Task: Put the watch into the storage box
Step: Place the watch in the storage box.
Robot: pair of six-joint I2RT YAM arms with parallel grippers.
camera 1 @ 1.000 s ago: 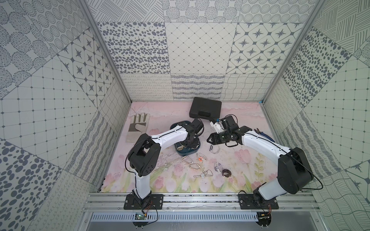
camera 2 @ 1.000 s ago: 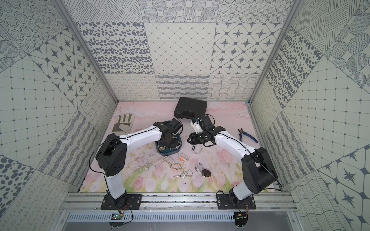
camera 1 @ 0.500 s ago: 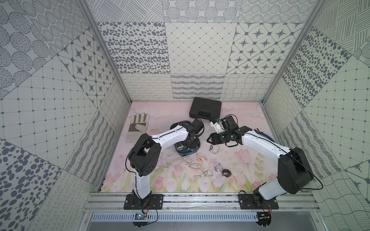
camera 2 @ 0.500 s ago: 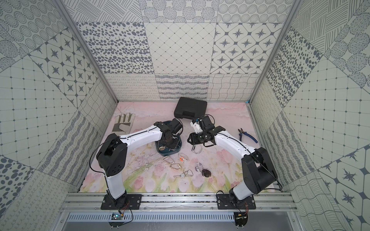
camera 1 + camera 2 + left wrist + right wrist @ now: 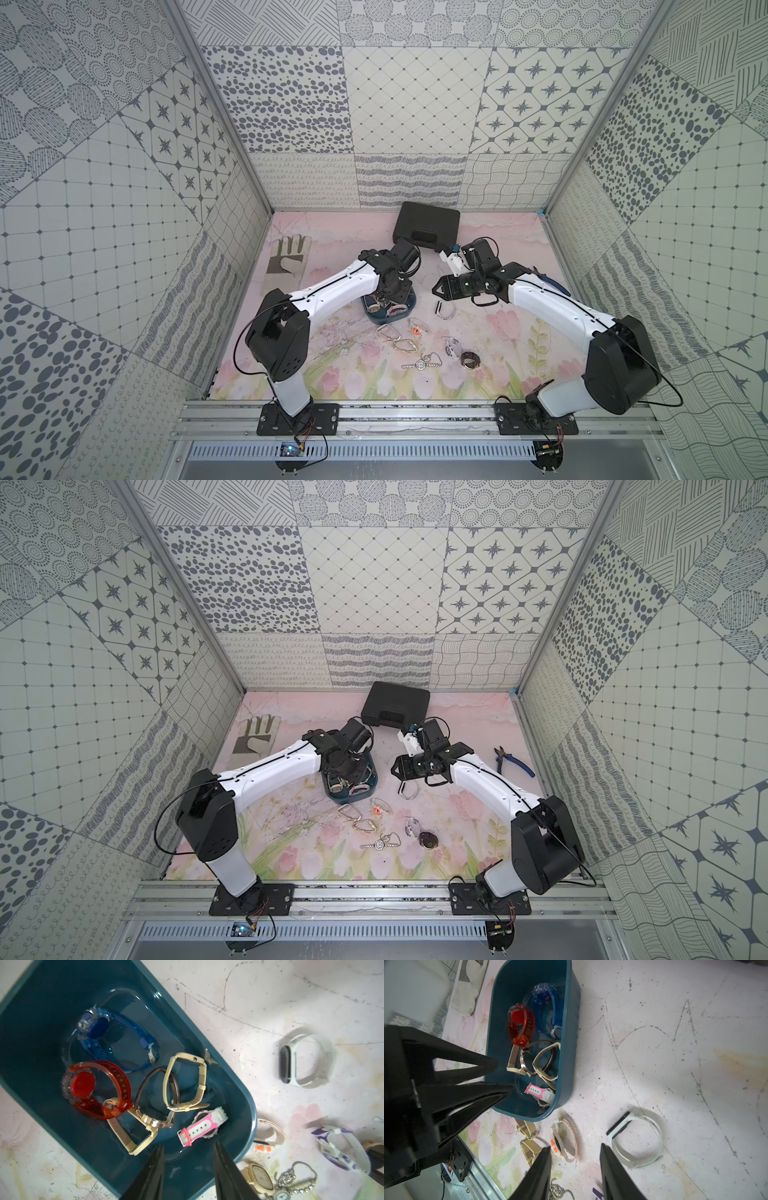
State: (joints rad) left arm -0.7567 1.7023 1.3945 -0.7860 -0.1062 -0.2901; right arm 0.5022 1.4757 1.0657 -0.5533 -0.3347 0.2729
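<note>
the pink-and-white plastic-strap watch (image 5: 202, 1125) lies inside the dark teal rounded plastic storage box (image 5: 37, 1032), right by the empty, parted left gripper (image 5: 188, 1145), so a careless lift could hook its strap and drag it out; the right gripper (image 5: 575, 1146) hangs open too.

Top views high overhead, wrist views close, sharing storage box (image 5: 37, 1022)

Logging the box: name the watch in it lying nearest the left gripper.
The pink-and-white watch, just ahead of the open left gripper near the box rim. The others, such as the red watch and blue watch, lie farther off.
</note>
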